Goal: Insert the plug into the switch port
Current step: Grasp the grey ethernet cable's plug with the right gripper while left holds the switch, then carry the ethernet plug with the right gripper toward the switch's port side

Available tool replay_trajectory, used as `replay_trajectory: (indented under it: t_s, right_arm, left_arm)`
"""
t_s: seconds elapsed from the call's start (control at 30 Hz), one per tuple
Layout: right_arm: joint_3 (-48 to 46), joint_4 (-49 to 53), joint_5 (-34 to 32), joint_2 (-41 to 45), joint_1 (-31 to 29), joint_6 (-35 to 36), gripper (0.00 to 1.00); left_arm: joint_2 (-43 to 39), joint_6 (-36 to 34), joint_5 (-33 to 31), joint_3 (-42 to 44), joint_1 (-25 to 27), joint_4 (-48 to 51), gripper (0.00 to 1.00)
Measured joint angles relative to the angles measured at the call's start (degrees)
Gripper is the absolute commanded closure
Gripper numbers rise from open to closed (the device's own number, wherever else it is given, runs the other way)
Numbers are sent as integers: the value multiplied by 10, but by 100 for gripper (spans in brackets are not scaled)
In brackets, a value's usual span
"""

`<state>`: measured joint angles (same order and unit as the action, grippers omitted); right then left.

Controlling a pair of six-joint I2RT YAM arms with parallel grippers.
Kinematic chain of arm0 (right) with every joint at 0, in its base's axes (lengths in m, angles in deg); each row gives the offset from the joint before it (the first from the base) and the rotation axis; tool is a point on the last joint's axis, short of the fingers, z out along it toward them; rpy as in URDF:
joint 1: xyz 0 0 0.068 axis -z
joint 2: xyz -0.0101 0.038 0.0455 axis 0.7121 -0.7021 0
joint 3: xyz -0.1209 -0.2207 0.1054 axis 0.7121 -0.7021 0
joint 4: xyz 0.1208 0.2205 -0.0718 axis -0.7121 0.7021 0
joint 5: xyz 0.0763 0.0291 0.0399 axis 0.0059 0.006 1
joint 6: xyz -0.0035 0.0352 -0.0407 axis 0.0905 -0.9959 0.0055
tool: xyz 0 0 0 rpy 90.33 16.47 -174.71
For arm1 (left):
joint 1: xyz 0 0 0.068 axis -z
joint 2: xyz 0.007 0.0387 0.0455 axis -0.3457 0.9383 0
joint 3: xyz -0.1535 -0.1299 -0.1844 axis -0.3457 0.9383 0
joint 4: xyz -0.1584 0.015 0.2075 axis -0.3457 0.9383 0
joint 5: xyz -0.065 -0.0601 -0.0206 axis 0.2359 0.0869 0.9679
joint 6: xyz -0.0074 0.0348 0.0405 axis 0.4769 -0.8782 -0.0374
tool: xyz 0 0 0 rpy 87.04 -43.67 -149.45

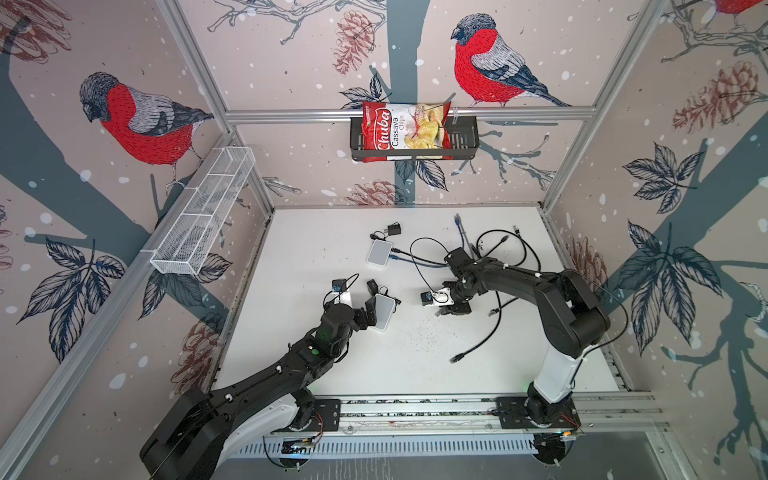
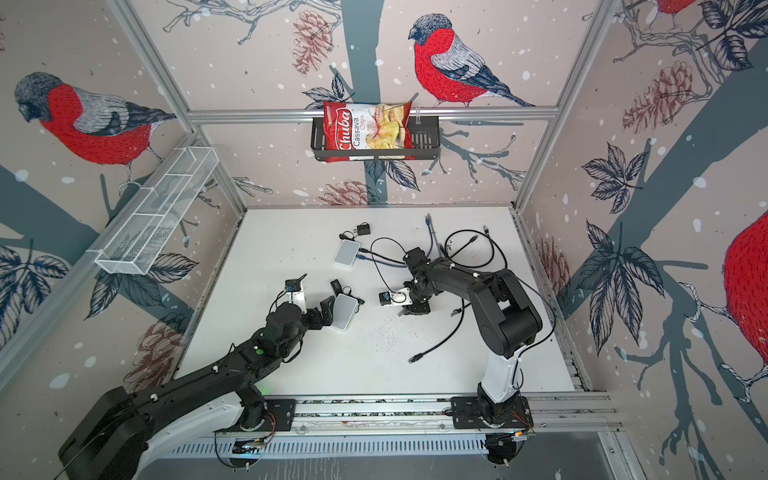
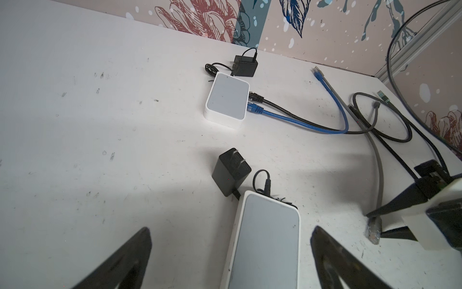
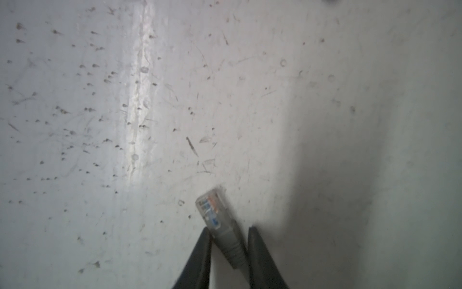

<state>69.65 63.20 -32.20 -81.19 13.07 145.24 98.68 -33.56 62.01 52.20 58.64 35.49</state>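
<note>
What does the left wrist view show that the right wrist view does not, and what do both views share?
Left wrist view only: the near switch between the open left tool fingers, the far switch with a blue cable plugged in, and a black adapter. Right wrist view only: the coloured wires inside the plug. Both: that plug, the right tool around its grey boot, and the white table.

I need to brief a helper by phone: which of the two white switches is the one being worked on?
On the white table, find the left arm. The near switch lies between its open left tool. Unlike the far switch, it has no black or blue network cables plugged into its side.
</note>
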Motion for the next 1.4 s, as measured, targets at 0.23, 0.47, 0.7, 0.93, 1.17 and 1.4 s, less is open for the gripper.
replay_trajectory:
  t_s: [0.23, 0.47, 0.7, 0.93, 1.17, 1.4]
  right_arm:
    - [6, 5, -3, -3, -3, -1, 91]
    - [7, -14, -7, 0, -23, -38, 99]
    - [-6, -101, 11, 19, -56, -184, 99]
    - [-48, -195, 6, 35, -106, -343, 99]
    - [-58, -259, -41, 16, -160, -454, 99]
    - [-50, -283, -56, 0, -162, -517, 99]
  left_arm:
    - [10, 5, 14, 1, -6, 0, 2]
    - [60, 11, 27, -14, -14, -1, 2]
    - [125, 9, 40, -46, -14, 1, 3]
    - [149, -27, 83, -68, -14, 17, 3]
    - [161, -43, 120, -77, -7, 47, 3]
    - [146, -47, 122, -74, 35, 76, 3]
